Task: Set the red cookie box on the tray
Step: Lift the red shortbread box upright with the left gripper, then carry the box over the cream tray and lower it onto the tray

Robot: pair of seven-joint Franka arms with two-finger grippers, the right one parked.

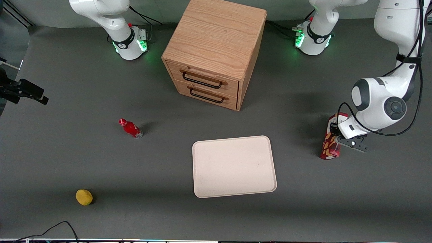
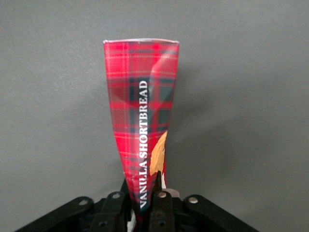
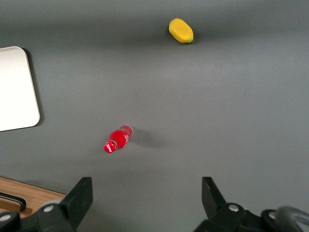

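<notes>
It was a robotics lab bench: a table under plain grey matting, with two white arm bases glowing green and trailing cables at eleven and one o'clock from the tray. A lone wooden drawer cabinet stood at twelve o'clock as a prop. At three o'clock, the gripper clamped the red cookie box.
</notes>
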